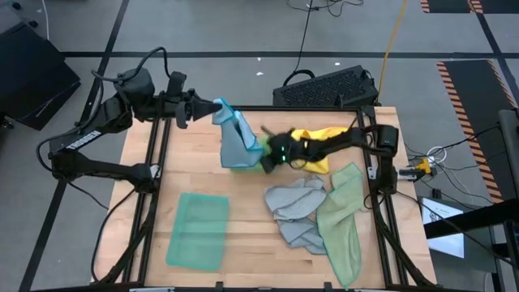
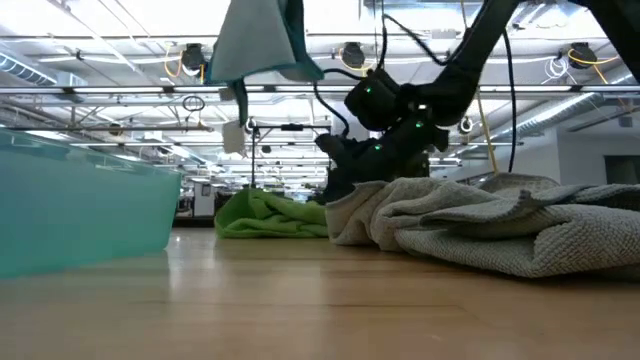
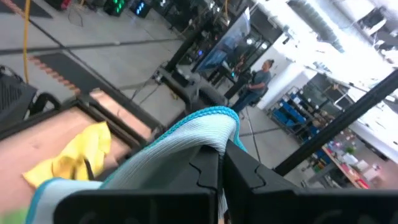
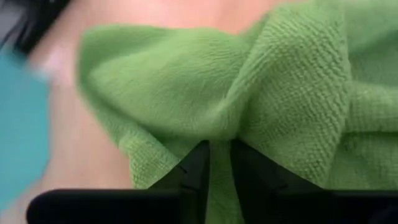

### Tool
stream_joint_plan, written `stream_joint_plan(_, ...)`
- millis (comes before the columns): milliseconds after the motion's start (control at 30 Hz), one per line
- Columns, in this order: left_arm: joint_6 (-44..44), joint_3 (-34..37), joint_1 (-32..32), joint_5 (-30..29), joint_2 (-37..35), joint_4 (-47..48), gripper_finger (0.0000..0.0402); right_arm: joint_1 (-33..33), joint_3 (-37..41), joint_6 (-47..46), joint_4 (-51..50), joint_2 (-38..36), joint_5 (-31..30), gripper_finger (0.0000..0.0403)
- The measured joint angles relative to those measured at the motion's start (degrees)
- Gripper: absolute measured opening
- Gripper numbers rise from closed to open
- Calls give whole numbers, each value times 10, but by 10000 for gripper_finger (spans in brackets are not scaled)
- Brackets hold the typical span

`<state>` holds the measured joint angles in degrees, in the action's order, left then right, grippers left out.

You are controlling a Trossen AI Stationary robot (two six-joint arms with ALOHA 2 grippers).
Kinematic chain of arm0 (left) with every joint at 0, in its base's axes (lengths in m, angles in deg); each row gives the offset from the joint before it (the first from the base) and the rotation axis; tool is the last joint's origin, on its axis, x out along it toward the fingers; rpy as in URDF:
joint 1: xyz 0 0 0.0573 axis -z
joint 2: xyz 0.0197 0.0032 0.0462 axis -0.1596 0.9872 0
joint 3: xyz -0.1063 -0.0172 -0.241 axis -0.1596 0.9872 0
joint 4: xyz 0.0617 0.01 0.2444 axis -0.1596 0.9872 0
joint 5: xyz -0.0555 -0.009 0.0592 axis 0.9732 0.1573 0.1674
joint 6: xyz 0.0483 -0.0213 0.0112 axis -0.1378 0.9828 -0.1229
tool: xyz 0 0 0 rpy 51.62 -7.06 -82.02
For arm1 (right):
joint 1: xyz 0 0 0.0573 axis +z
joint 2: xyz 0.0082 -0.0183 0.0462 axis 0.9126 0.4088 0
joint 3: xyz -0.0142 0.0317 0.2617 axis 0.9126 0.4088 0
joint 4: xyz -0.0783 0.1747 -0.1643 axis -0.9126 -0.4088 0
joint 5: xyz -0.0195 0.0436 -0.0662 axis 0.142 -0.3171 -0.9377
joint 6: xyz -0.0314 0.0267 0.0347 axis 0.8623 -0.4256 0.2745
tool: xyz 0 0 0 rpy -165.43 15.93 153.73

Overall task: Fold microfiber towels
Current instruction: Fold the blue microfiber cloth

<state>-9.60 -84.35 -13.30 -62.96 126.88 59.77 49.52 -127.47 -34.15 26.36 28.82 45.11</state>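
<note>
My left gripper [image 1: 212,109] is at the table's far left, raised high and shut on a light blue towel [image 1: 238,142] that hangs beneath it [image 2: 260,40]. Near the middle of the table, my right gripper [image 1: 272,156] is low over a crumpled bright green towel [image 2: 270,215] and shut on it. That towel lies on the wood. A yellow towel [image 1: 320,136] lies in a heap under the right arm. A teal plastic bin stands at the near left. A grey towel [image 1: 296,207] and a pale sage towel [image 1: 345,219] lie crumpled at the near right. My left gripper pinches the light blue towel at its upper hemmed edge [image 3: 214,121] between its two fingers [image 3: 208,171]. The fingers are level and come from the table's left. The cloth drapes over them and hangs slack, clear of the table. My right gripper pinches a raised fold of the bright green towel [image 4: 221,134] between its two fingers [image 4: 196,168]. It comes slanting down from the table's right side. The cloth puckers toward the fingers, and the rest of the towel lies on the table.
A black speaker-like case sits just beyond the table's far edge. Black frame rails [image 1: 154,186] run along the table's left and right sides. Bare wood [image 1: 243,211] shows between the teal bin and the grey towel.
</note>
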Motion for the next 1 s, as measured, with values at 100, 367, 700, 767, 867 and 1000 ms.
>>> stream_joint_plan(100, 0, 0, 13, 6, 7, -5, 8, -38, -27, 2, 3, -2, 24, 52)
stream_joint_plan(367, -48, 0, 54, 20, 14, 100, 9, -103, -45, 14, -134, -72, 167, 51)
stream_joint_plan(700, -116, 72, 110, 9, 29, 247, 10, -63, -45, 93, -311, -262, 124, 61)
stream_joint_plan(767, -107, 105, 110, 7, 29, 233, 10, -44, -45, 83, -326, -284, 96, 71)
stream_joint_plan(867, -73, 148, 108, 6, 30, 189, 10, -19, -45, 49, -316, -300, 79, 89)
stream_joint_plan(1000, -49, 182, 108, 7, 36, 104, 10, 12, -44, 3, -281, -309, 73, 117)
